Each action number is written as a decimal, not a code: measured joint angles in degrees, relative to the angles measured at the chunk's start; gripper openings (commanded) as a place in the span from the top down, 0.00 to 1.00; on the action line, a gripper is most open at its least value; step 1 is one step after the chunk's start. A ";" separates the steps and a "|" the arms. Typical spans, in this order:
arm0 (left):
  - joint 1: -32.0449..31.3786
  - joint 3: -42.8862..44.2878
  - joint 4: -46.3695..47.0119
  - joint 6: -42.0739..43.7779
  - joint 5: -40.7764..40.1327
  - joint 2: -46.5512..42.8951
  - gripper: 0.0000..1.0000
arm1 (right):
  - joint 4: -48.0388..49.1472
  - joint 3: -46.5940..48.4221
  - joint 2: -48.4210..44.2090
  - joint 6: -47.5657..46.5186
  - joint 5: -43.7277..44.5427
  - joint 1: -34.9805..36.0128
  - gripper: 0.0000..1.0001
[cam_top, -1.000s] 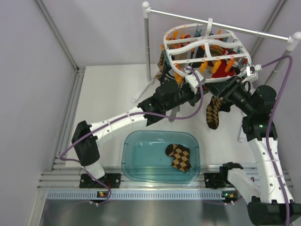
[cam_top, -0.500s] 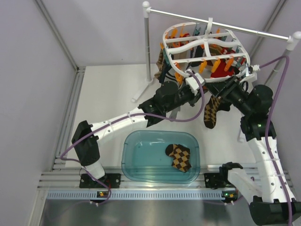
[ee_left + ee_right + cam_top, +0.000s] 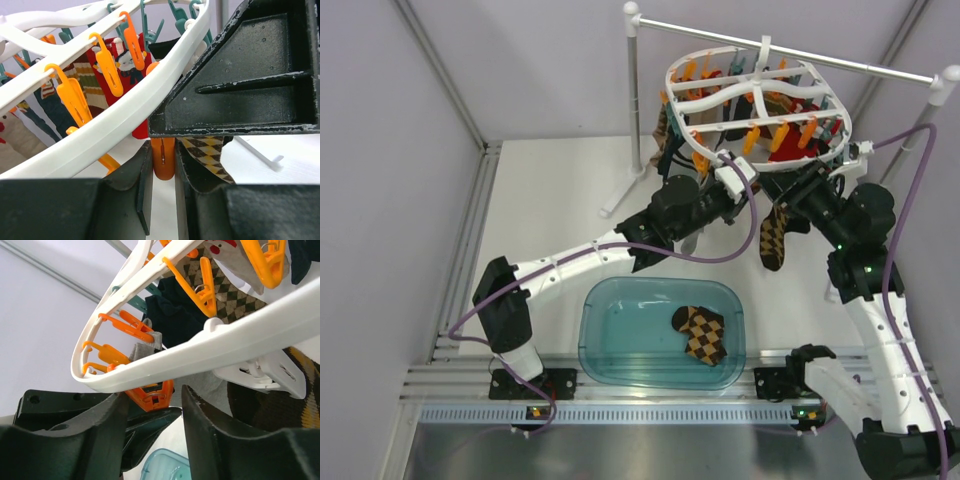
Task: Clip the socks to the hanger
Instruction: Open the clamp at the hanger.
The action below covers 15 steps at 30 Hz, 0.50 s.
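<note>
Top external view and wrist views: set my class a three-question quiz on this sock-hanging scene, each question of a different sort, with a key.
1. True or false: both check socks hang from the hanger.
2. The left claw is shut on: A) an orange clip B) a teal clip C) nothing.
3. Fill in: the hanger's hook sits over the white ___.
Key: 1 false: one sock lies in the teal tub, the other hangs. 2 A. 3 rod.
</note>
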 measured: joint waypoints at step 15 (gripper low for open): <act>-0.11 0.00 -1.22 -0.13 0.92 -0.48 0.49 | 2.80 -0.87 -0.15 -1.46 1.73 0.63 0.98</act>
